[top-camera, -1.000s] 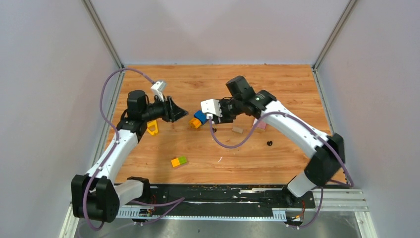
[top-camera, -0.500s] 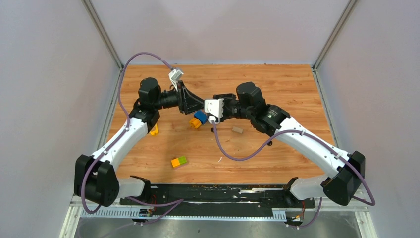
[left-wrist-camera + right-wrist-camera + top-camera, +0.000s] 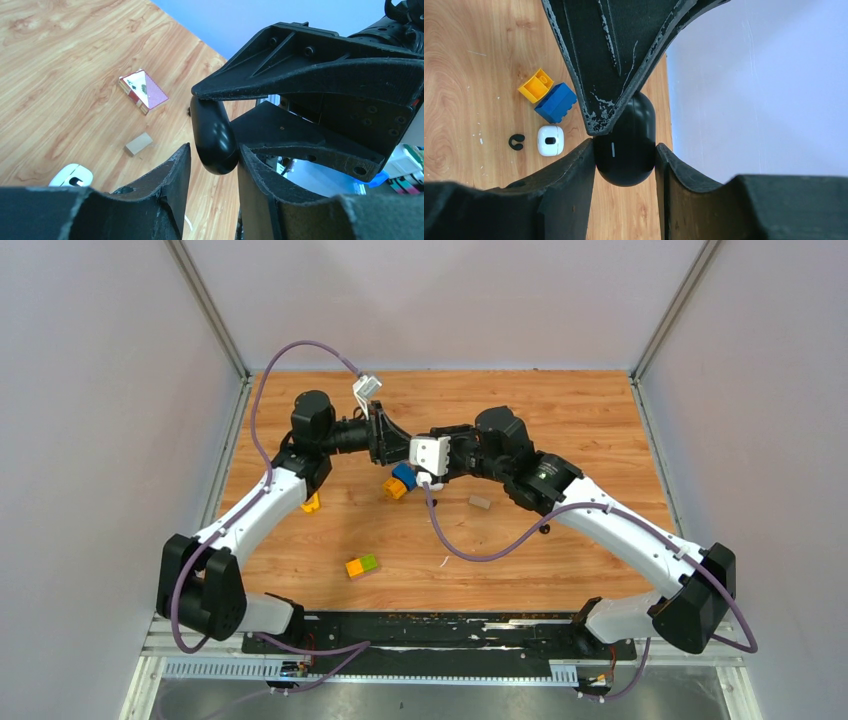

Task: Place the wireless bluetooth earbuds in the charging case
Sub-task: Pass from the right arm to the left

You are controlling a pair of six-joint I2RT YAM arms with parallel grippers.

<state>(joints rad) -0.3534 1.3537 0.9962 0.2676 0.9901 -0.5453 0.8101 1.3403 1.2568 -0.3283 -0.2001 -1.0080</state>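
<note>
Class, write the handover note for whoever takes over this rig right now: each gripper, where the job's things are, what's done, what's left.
Right gripper: shut on the black charging case, held above the table.
Left gripper: fingers either side of the case's other end; grip unclear.
Earbuds: a small black piece, possibly a bud, lies on the table; others not made out.
Done: case lifted.
Left: get the buds into the case.

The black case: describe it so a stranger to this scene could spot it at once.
Mid-air above the wooden table, the right gripper pinches the black case. It is glossy, oval and off the table, unlike the white case lying on the wood.
</note>
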